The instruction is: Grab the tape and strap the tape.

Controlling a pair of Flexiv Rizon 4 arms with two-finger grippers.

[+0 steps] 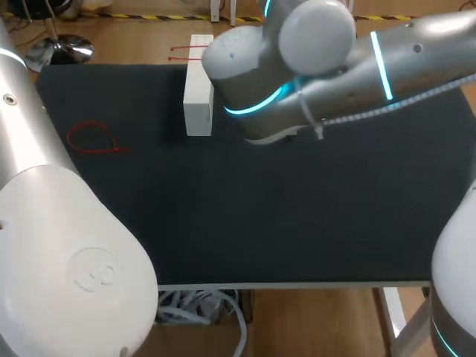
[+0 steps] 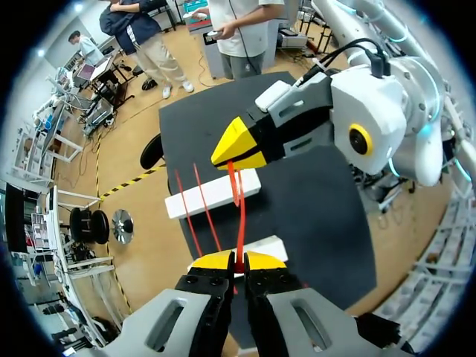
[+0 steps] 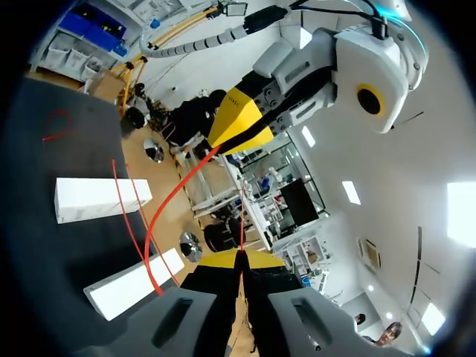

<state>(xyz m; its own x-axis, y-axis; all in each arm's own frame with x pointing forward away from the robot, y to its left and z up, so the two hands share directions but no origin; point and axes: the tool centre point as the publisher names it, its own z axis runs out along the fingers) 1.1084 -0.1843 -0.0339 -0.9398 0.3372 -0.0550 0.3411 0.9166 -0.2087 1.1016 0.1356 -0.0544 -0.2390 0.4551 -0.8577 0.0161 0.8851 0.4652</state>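
Observation:
A thin red tape runs slack between my two grippers, which face each other above the table. In the left wrist view my left gripper is shut on one end of it, and my right gripper ahead pinches the other end. The right wrist view shows the same from the other side: my right gripper is shut on the tape, which curves over to my left gripper. In the head view both grippers are hidden behind my right arm.
Two white boxes lie on the black table under the grippers; one shows as the white box at the back. More red tape strands lie at its far end. A loose red tape loop lies at the left.

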